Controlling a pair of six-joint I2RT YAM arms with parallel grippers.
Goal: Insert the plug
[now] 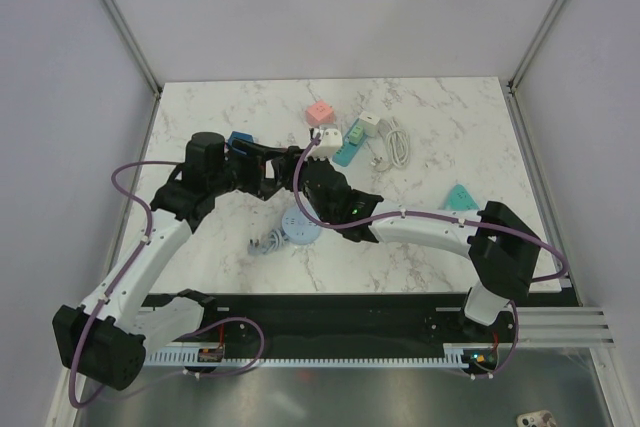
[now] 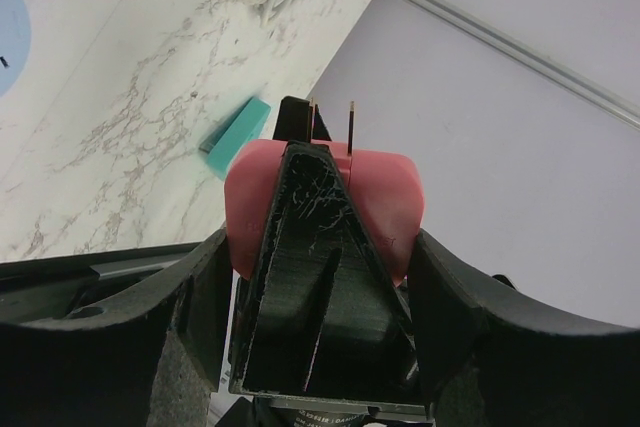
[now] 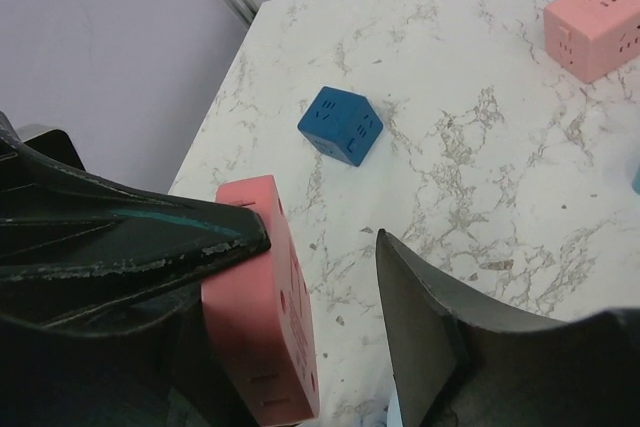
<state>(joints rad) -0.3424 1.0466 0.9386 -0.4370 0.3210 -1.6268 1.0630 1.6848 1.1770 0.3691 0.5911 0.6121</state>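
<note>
Left wrist: left gripper (image 2: 310, 162) clamped on pink rounded plastic plug block (image 2: 385, 197), metal prongs (image 2: 352, 127) bare, sticking out past grip. Right gripper (image 3: 322, 242) jaws apart, block just beside one finger. Not inserted yet; whole insertion left.

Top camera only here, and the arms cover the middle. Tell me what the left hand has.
Observer: The left hand is clamped on a pink block, gripping it from both sides.
Operator: Give me its plug side.
Observer: Thin metal pins stick out of its far edge, pointing away from the wrist camera.
Operator: Now report the right hand.
Observer: The right hand is open. One finger sits right beside the pink block and the other stands apart from it.
</note>
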